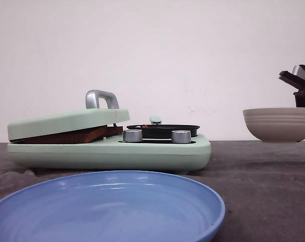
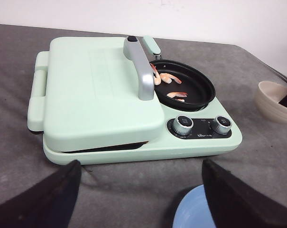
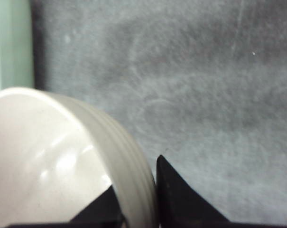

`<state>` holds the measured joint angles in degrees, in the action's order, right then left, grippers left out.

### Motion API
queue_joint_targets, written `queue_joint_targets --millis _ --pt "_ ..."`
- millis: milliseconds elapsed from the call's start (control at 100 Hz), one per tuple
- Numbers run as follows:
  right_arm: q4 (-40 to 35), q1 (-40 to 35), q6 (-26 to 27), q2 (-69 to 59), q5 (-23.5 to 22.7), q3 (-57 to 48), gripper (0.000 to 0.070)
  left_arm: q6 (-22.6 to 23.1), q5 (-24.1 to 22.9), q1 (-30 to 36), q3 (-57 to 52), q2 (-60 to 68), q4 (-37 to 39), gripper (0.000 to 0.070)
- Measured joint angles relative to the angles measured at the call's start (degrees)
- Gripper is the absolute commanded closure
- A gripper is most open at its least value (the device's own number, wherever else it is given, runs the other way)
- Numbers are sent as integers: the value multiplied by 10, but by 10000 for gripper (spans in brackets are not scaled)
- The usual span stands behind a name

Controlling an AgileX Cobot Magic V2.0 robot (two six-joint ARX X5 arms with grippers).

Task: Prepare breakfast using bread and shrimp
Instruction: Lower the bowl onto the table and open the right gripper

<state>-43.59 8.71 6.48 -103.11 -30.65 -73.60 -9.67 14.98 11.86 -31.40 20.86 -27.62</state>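
Observation:
The bread (image 1: 66, 136) shows only as a brown crust edge under the nearly closed mint-green lid (image 2: 96, 85) of the breakfast maker. Several orange-and-white shrimp (image 2: 168, 78) lie in the black pan (image 2: 193, 88) on the maker's right side. My left gripper (image 2: 141, 199) hangs open in front of the maker, with nothing between its dark fingers (image 2: 43, 199). My right gripper (image 3: 143, 199) is shut on the rim of the beige ribbed bowl (image 3: 48, 161), which looks empty. That bowl (image 1: 278, 123) is to the right of the maker.
A blue plate (image 1: 107, 212) lies at the front, just before the maker, and its edge (image 2: 195, 213) sits near my left gripper's right finger. Two silver knobs (image 2: 183, 124) face the front. A silver handle (image 1: 101, 98) stands up from the lid. Grey cloth covers the table (image 3: 205, 95).

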Motion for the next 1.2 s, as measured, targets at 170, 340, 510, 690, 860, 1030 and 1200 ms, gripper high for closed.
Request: queue_joint_targets --millis 170,340,510,690,860,1030,1200 --pt "4 -1 0 0 21 3 696 0 0 0 0 0 0 268" --pt "7 -2 0 0 40 3 696 -1 0 0 0 0 0 268" --pt "15 -4 8 0 53 3 696 -1 0 0 0 0 0 268" --pt "20 -9 13 -3 53 3 696 -1 0 0 0 0 0 268" --pt "19 -17 14 -33 53 3 696 -1 0 0 0 0 0 268" --pt "20 -23 14 -43 61 3 696 -1 0 0 0 0 0 268" --pt "22 -23 15 -43 69 3 696 -1 0 0 0 0 0 268"
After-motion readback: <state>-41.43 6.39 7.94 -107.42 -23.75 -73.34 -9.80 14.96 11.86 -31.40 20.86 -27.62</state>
